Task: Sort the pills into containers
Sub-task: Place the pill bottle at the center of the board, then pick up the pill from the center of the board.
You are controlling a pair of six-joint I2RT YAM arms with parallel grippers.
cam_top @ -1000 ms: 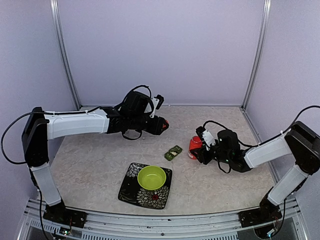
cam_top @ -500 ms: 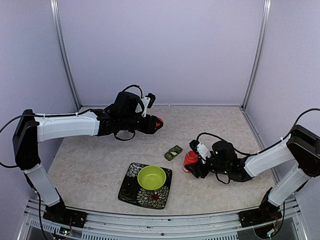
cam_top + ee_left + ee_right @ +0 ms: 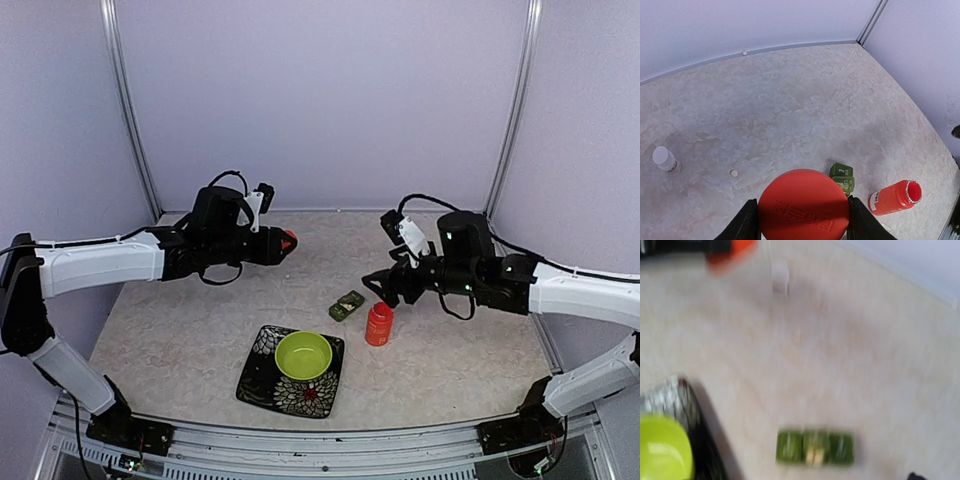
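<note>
My left gripper (image 3: 283, 241) hangs over the table's left half, shut on a round red cap (image 3: 803, 205). The red bottle (image 3: 379, 325) stands upright and uncapped near the middle; it also shows in the left wrist view (image 3: 895, 197). My right gripper (image 3: 380, 282) hovers just above and behind it, open and holding nothing. The dark green pillbox (image 3: 347, 305) lies left of the bottle. In the blurred right wrist view the pillbox (image 3: 815, 447) has something pale yellow in its middle compartment. One white pill (image 3: 734, 173) lies loose on the table.
A lime-green bowl (image 3: 303, 355) sits on a dark patterned plate (image 3: 262, 380) at the front centre. A small white-capped vial (image 3: 665, 160) stands on the table's left part. Another white speck (image 3: 744, 53) lies by the back wall.
My right gripper set the red bottle upright nearer the plate, opened and rose clear of it. My left arm drew back leftward with the cap.
</note>
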